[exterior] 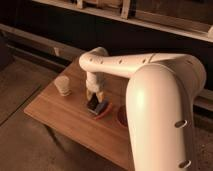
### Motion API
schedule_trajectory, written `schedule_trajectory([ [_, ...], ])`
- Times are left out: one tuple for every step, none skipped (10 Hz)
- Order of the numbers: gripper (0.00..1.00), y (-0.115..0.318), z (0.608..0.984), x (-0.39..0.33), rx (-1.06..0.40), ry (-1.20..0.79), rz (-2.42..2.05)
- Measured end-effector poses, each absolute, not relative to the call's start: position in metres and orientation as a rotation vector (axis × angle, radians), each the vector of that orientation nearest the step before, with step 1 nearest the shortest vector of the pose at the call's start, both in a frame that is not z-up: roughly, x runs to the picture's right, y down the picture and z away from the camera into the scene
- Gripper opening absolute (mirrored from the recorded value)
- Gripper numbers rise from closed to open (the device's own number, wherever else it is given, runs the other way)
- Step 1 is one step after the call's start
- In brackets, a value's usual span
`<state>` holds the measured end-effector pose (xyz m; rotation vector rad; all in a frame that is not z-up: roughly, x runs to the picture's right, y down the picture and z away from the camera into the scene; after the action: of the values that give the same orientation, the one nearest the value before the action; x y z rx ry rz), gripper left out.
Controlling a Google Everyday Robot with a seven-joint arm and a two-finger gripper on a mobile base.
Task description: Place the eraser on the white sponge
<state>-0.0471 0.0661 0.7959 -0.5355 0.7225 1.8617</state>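
Two fingers (89, 94) of the gripper (94, 98) pinch the small near-black eraser block (93, 103), spread just to its width. Eraser is tilted, touching the end of the flat white sponge with red-orange edge (103, 109), mid wooden counter (60, 112).

Wooden table (60, 114), grey floor (19, 87), dark wall (55, 30), shelf (160, 24) above, gripper (94, 96) low over table

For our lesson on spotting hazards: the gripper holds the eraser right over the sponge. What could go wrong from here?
1. The eraser appears to hang near the left edge of the white sponge, pinched in the gripper; it might slip out onto the table.
2. The dark red bowl lies close beside the sponge, so the arm could nudge it when pulling away.
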Motion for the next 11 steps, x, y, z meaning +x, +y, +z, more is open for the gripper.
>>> schedule_trajectory([
  [0.00,0.071,0.800,-0.046,-0.547,0.722,1.869],
  [0.00,0.075,0.802,-0.044,-0.558,0.722,1.871],
  [0.00,0.077,0.805,-0.040,-0.565,0.719,1.879],
  [0.00,0.079,0.807,-0.032,-0.570,0.715,1.893],
  [0.00,0.080,0.808,-0.029,-0.574,0.707,1.901],
  [0.00,0.080,0.809,-0.026,-0.576,0.703,1.905],
  [0.00,0.080,0.811,-0.025,-0.581,0.695,1.903],
  [0.00,0.080,0.812,-0.026,-0.584,0.689,1.902],
  [0.00,0.080,0.812,-0.029,-0.587,0.685,1.893],
  [0.00,0.079,0.813,-0.032,-0.591,0.679,1.884],
  [0.00,0.079,0.813,-0.034,-0.593,0.676,1.879],
])
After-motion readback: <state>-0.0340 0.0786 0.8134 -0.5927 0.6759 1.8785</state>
